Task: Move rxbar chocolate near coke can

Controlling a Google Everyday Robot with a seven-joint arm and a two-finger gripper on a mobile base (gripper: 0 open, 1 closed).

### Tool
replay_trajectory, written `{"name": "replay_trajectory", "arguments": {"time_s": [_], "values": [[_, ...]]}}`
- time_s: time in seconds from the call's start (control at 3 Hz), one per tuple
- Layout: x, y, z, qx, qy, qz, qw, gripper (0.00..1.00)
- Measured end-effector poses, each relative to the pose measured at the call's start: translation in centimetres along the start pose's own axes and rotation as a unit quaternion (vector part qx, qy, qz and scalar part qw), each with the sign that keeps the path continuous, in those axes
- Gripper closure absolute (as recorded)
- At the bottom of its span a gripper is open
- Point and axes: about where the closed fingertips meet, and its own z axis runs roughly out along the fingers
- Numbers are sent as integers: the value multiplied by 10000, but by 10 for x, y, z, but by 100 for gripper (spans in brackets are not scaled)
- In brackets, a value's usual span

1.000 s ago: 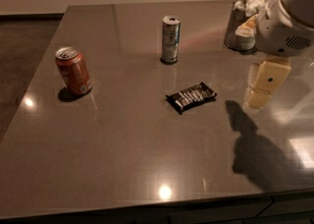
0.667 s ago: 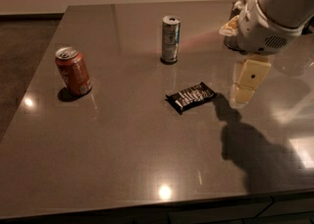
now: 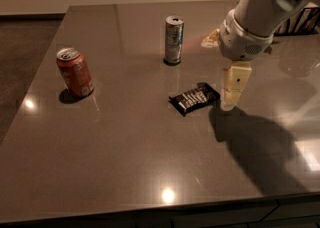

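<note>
Your table (image 3: 125,172) holds everything. The gripper (image 3: 234,89) hangs low at the right; how open it is, you cannot tell. The red cola can (image 3: 75,72) stands far left and the slim silver can (image 3: 174,40) at the back. The black bar (image 3: 195,98) lies just left of the gripper, its lettering unreadable.

The pale hand (image 3: 233,92) hangs just beside the flat black-wrapped chocolate bar (image 3: 194,98) on the glossy grey-brown surface (image 3: 140,162). The stout red soda can (image 3: 75,72) stands well apart. A slim silver-blue can (image 3: 173,40) stands behind the bar.
</note>
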Motion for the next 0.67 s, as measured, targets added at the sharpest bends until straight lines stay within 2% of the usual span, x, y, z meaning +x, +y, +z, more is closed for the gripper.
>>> {"name": "replay_trajectory", "arguments": {"time_s": [0.67], "values": [[-5,-6,43,-379,-209,-438,9981,0]]}}
